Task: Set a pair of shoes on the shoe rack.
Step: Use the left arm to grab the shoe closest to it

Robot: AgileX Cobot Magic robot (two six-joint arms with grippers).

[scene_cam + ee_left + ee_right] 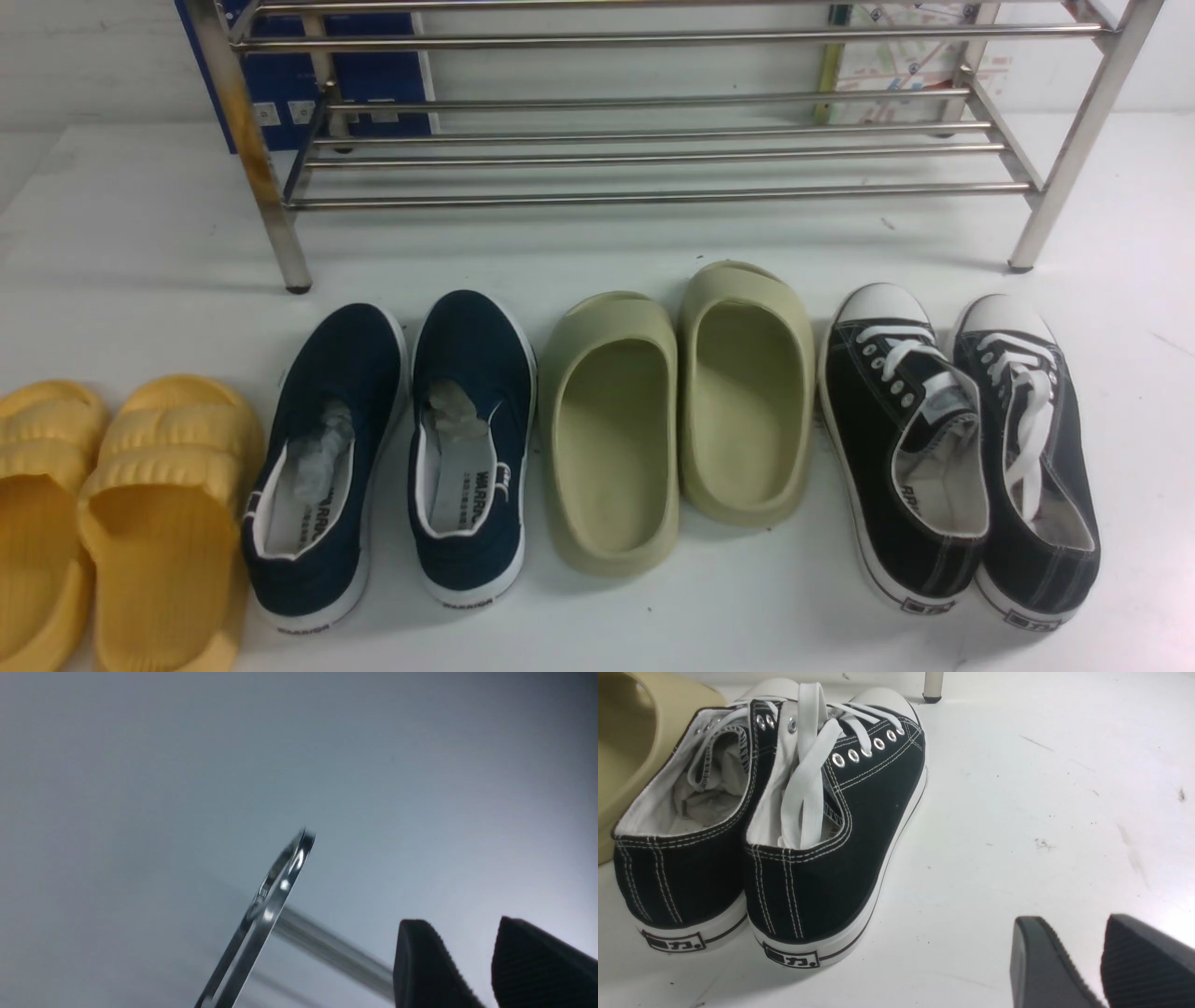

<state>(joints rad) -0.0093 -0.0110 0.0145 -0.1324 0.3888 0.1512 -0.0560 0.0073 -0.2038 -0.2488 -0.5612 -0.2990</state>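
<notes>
The pair of navy slip-on shoes stands side by side on the white floor left of centre, toes toward the rack: left shoe point(327, 457), right shoe point(471, 439). The steel shoe rack point(653, 196) stands behind the row of footwear, nothing on its visible bars. Neither gripper shows in the front view. My left gripper point(460, 924) is open and empty, seen against a blank pale surface with a blurred shiny steel bar point(275, 896) close by. My right gripper point(1069, 921) is open and empty above bare floor, to the right of the black sneakers. The navy shoes are out of both wrist views.
Yellow slippers point(140, 504) lie at far left, olive-green slippers point(672, 411) in the middle, black lace-up sneakers point(962, 448) at right, also in the right wrist view point(784, 812). A rack foot point(932, 690) stands behind them. A blue board point(373, 75) leans behind the rack.
</notes>
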